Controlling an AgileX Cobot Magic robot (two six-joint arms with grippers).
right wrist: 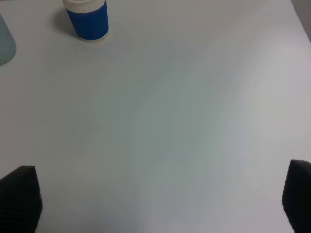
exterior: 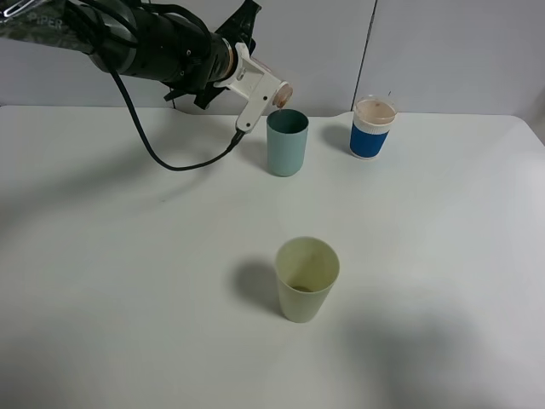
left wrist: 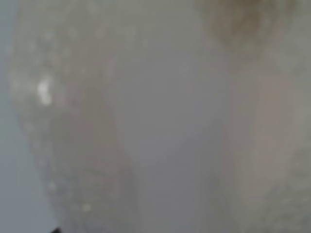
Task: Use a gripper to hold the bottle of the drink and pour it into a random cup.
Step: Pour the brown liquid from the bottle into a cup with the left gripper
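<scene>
Seen from the high camera, the black left fingers are clamped on the bottle of the drink. The bottle is tipped over, its tan mouth just above the rim of the teal cup. That cup stands near the far edge of the tabletop. A blue-and-white cup stands along the same edge, nearer the right side, and a pale yellow-green cup stands alone toward the middle.

The left wrist camera gives only a pale blur, with nothing readable.

In the right wrist camera, the dark right fingers are spread wide apart over the tabletop, gripping nothing. The blue-and-white cup and a sliver of the teal cup lie beyond them.
</scene>
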